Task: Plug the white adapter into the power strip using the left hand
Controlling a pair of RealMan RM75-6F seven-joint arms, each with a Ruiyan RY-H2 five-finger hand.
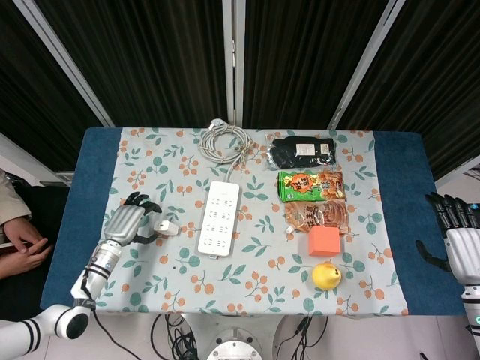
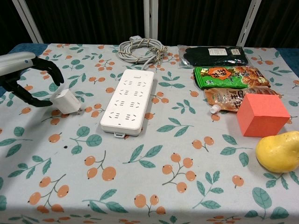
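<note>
The white adapter (image 1: 163,226) (image 2: 66,101) lies on the floral cloth just left of the white power strip (image 1: 218,217) (image 2: 128,101). My left hand (image 1: 132,217) (image 2: 29,77) hovers right beside the adapter on its left, fingers spread and curved toward it, holding nothing. The strip's grey cable (image 1: 223,142) (image 2: 141,49) is coiled at the table's far edge. My right hand (image 1: 459,238) stays off the table's right edge, fingers apart and empty; the chest view does not show it.
Right of the strip lie a black packet (image 1: 303,151), a green snack bag (image 1: 311,184), a clear pouch (image 1: 318,217), an orange cube (image 1: 324,241) and a yellow pear-like fruit (image 1: 326,275). A person's hands (image 1: 21,244) rest beyond the left edge.
</note>
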